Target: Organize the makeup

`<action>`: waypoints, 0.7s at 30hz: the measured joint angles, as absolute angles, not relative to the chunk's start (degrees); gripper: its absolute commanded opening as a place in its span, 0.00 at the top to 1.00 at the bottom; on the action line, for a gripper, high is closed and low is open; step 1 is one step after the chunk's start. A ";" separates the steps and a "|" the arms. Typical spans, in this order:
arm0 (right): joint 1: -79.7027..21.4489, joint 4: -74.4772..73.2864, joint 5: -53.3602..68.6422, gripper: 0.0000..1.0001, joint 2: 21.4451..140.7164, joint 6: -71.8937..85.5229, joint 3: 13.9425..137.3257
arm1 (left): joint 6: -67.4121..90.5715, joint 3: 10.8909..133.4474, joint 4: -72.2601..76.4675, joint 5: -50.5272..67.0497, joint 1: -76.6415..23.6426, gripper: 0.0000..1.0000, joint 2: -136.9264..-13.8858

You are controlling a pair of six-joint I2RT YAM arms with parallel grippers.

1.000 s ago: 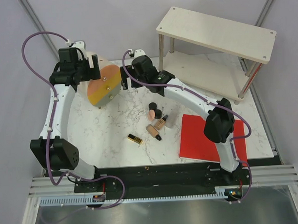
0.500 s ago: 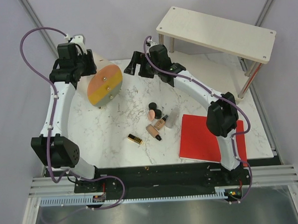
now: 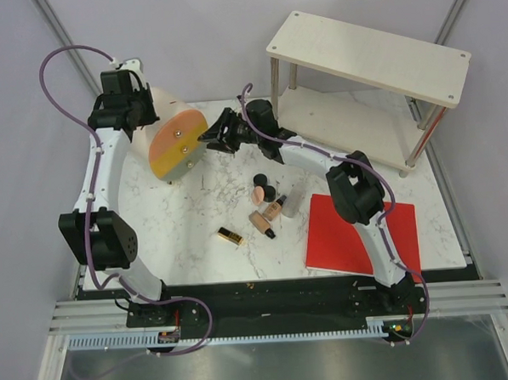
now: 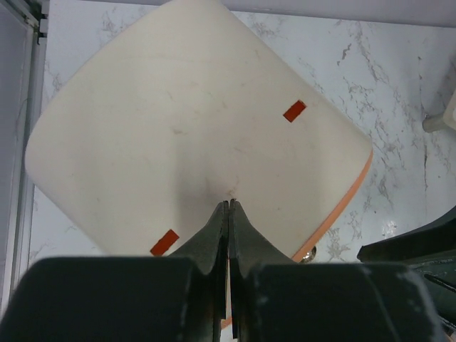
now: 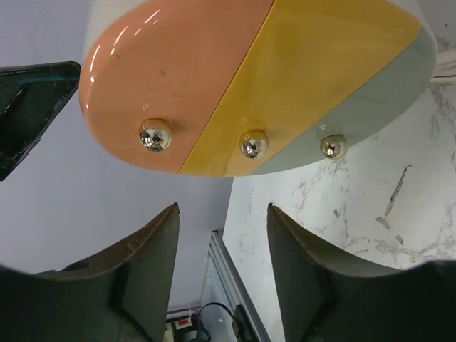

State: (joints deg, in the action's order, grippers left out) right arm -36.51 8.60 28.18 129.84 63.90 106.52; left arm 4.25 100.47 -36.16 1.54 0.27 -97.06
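The makeup lies mid-table: a peach puff (image 3: 258,192), a black compact (image 3: 270,192), two beige tubes with black caps (image 3: 275,209) (image 3: 261,223) and a gold-and-black lipstick (image 3: 230,235). Neither gripper is near it. At the back left stands the orange-yellow case (image 3: 176,143), tilted up. My left gripper (image 3: 139,111) is behind it, shut, its tips (image 4: 229,203) touching the case's cream back (image 4: 192,121). My right gripper (image 3: 210,134) is at the case's right edge, open with nothing between its fingers (image 5: 222,208), just below the studded face (image 5: 249,78).
A flat red sheet (image 3: 350,232) lies at the front right. A two-level wooden shelf (image 3: 368,55) stands at the back right. A pale bottle (image 3: 291,202) lies next to the makeup. The table's left edge and rail (image 4: 21,142) run close to the case.
My left gripper's jaws have shut against the case's back. My right gripper swung away, then returned lower to the case's right edge with its jaws narrower. The makeup has not moved.
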 measured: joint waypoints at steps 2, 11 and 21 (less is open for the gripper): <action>-36.60 10.85 29.15 0.47 131.07 66.35 106.59 | 4.69 100.64 -36.14 1.58 1.23 0.98 -97.21; -38.24 21.23 31.97 0.44 137.36 76.44 112.57 | 6.24 102.06 -35.38 1.65 4.49 0.98 -99.72; -39.70 24.62 32.29 0.45 144.64 82.91 121.56 | 6.57 102.08 -35.09 2.72 4.49 0.98 -99.77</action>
State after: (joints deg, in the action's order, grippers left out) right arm -39.70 24.62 32.29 144.64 82.91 121.56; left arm 6.57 102.08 -35.09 2.72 4.49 -99.77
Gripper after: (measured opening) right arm 0.553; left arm 0.023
